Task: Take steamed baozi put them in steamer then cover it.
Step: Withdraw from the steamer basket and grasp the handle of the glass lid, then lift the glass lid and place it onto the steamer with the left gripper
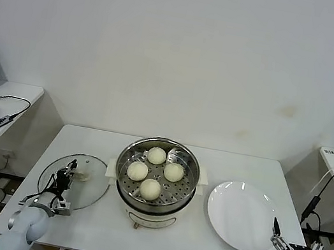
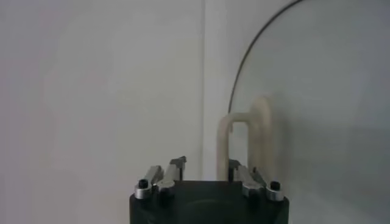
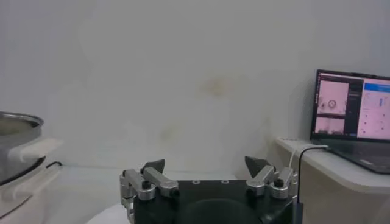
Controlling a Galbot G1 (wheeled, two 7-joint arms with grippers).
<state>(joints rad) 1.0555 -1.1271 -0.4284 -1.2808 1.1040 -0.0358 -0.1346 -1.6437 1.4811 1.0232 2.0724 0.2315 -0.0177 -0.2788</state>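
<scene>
Left gripper (image 2: 206, 172) grips cover (image 1: 87, 192) handle

Four steamed baozi (image 1: 154, 173) sit in the steamer (image 1: 154, 187) on the white desk (image 1: 154, 236), between the plate (image 1: 243, 216) and the cover (image 1: 75, 181), where the left tool (image 1: 68, 175) grips the handle.

The steamer (image 1: 156, 181) is shiny stainless steel, with a perforated metal tray inside and a smooth white plastic-looking base. The four steamed baozi (image 1: 157, 155) look smooth, matt and cream-white. The cover (image 1: 89, 182) is clear glass with a thin metal rim and a glossy cream handle (image 2: 244, 143). The plate (image 1: 241, 217) is glossy white. The tabletop (image 1: 197, 247) is smooth, matt white.
</scene>
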